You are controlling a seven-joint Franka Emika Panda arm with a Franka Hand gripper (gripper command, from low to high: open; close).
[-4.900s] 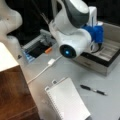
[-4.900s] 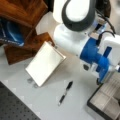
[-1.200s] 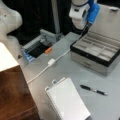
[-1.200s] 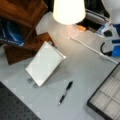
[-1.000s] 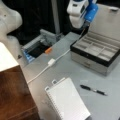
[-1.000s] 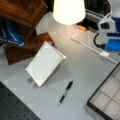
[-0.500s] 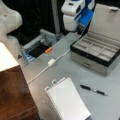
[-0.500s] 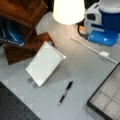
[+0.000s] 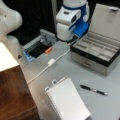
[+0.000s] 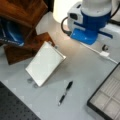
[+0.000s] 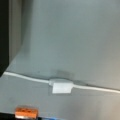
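Cable [image 11: 30,78] is lying on the grey table [image 9: 75,67], its white block [image 11: 61,86] right under my wrist camera. I'm hanging above it beside the open case [image 9: 100,50]; my gripper is barely showing, but my fingers are apart. Nothing is held yet, judging by this; pen [image 10: 65,93] and notebook [image 10: 45,63] are lying untouched.

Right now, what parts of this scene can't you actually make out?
- Fingers: only one tip seen, in one front view; the arm's white and blue body covers the rest.
- Open case: cut off by a front view's right edge.
- White cable: both ends run past the wrist view's edges.
- Orange piece: cut off at the wrist view's bottom.
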